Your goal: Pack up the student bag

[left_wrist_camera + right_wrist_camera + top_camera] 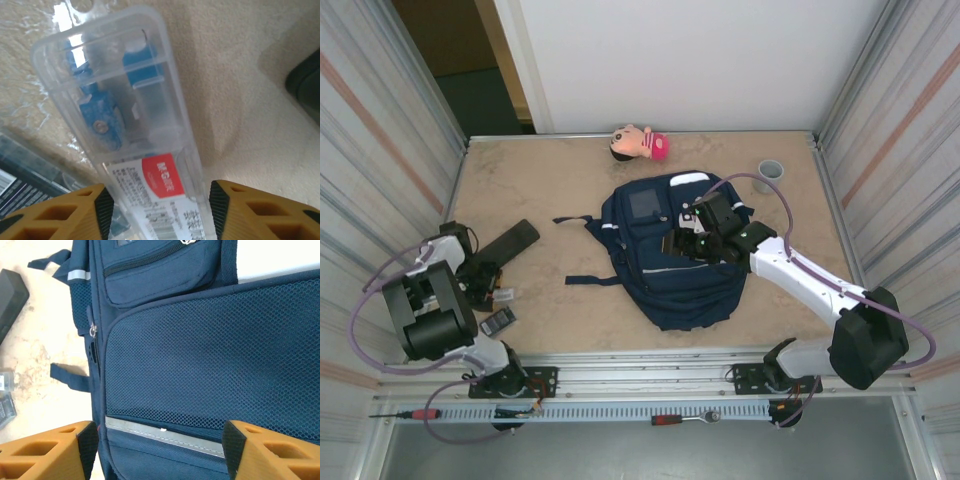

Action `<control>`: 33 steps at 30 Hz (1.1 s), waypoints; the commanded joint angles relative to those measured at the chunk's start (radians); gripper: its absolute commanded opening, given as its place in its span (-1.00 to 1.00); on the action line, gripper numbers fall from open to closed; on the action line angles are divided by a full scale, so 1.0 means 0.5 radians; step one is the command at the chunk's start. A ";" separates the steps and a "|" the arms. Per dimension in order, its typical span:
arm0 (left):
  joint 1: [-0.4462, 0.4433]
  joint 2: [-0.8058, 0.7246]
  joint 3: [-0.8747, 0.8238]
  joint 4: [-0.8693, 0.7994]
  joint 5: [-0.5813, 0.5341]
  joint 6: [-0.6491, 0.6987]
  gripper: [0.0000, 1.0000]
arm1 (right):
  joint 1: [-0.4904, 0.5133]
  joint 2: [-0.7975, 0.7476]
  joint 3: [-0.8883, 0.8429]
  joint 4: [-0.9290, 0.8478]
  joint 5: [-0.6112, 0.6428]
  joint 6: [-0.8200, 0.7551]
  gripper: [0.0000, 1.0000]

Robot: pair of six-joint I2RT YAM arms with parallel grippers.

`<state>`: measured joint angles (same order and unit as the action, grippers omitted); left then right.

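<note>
**Top view.**
- Bag (670, 265): navy, lying flat at mid-table (550, 180), front pocket up, straps trailing to the left.
- Right gripper (688, 238): poised over the bag's upper half.
- Black box (510, 241), a small clear case (503, 294) and a dark flat item (498, 321): near the left arm, well apart from the bag.
- Doll (640, 143) and cup (769, 172): at the far edge.

**Left wrist view.**
- Left gripper (159, 200): fingers straddle the case (blue parts inside, red label). I cannot tell whether the pads are pressing it or stand just clear.
- The case looks rigid, light and slick, so a grip across its narrow width seems best.

**Right wrist view.**
- Right gripper: jaws spread wide above the bag's mesh panel, nothing between them.
- Zip pull (92, 330): at the panel's left edge.
- Strap end (70, 377): just beyond the zip pull.

**Handling.**
- The bag is probably soft, floppy fabric, light while unfilled, and apt to bunch rather than slide.
- The mesh offers no firm purchase.
- Likely holds are the zip pull for opening and a strap or seam edge for lifting (pinch a fold, not the flat).
</note>
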<state>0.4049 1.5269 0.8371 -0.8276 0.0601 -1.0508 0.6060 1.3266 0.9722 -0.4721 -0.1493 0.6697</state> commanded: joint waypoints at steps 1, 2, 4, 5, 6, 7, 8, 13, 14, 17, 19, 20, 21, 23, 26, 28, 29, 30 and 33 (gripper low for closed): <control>0.009 0.039 0.032 -0.017 0.026 -0.006 -0.01 | -0.019 0.011 -0.003 -0.048 0.038 -0.005 0.34; 0.010 0.029 0.028 -0.016 0.032 -0.003 -0.06 | -0.020 0.017 0.001 -0.050 0.036 -0.005 0.34; 0.012 -0.009 0.014 -0.031 0.036 -0.014 -0.17 | -0.022 0.025 0.005 -0.050 0.032 -0.002 0.34; 0.010 -0.042 0.007 -0.039 0.030 -0.014 -0.22 | -0.022 0.028 0.010 -0.050 0.031 -0.002 0.34; 0.010 -0.074 0.001 -0.049 0.030 -0.018 -0.26 | -0.023 0.028 0.010 -0.050 0.026 0.001 0.34; 0.010 -0.110 -0.001 -0.063 0.032 -0.027 -0.29 | -0.021 0.026 0.013 -0.051 0.020 0.004 0.34; 0.009 -0.151 0.000 -0.078 0.041 -0.033 -0.31 | -0.019 0.023 0.016 -0.055 0.016 0.007 0.34; -0.033 -0.359 0.028 -0.153 0.166 -0.135 -0.42 | 0.007 -0.029 0.037 -0.042 -0.002 0.025 0.34; -0.074 -0.408 0.046 -0.177 0.170 -0.165 -0.43 | 0.020 -0.046 0.039 -0.021 -0.025 0.036 0.34; -0.240 -0.537 0.090 -0.225 0.192 -0.294 -0.46 | 0.088 -0.078 0.049 0.101 -0.138 0.090 0.33; -0.367 -0.602 0.082 -0.202 0.249 -0.420 -0.48 | 0.162 -0.066 0.067 0.206 -0.216 0.135 0.33; -0.433 -0.630 0.067 -0.162 0.290 -0.493 -0.48 | 0.210 -0.038 0.085 0.263 -0.250 0.155 0.33; -0.501 -0.656 0.052 -0.126 0.312 -0.560 -0.48 | 0.251 -0.006 0.109 0.305 -0.281 0.165 0.33; -0.665 -0.698 0.033 -0.047 0.331 -0.697 -0.49 | 0.344 0.094 0.179 0.361 -0.323 0.185 0.32; -0.912 -0.735 0.023 0.071 0.329 -0.905 -0.49 | 0.476 0.273 0.288 0.438 -0.382 0.221 0.32; -1.058 -0.735 0.014 0.172 0.343 -1.028 -0.49 | 0.543 0.373 0.331 0.534 -0.435 0.269 0.32; -1.115 -0.732 0.007 0.219 0.342 -1.072 -0.49 | 0.562 0.409 0.348 0.577 -0.463 0.295 0.32; -1.176 -0.723 0.009 0.265 0.341 -1.119 -0.49 | 0.584 0.448 0.357 0.626 -0.499 0.328 0.32; -1.307 -0.673 0.026 0.369 0.352 -1.203 -0.49 | 0.628 0.545 0.368 0.764 -0.565 0.410 0.32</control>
<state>-0.2123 1.1797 0.8532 -0.7113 0.2253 -1.5444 0.9077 1.5692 1.1305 -0.1757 -0.3748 0.8116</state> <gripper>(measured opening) 0.411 0.661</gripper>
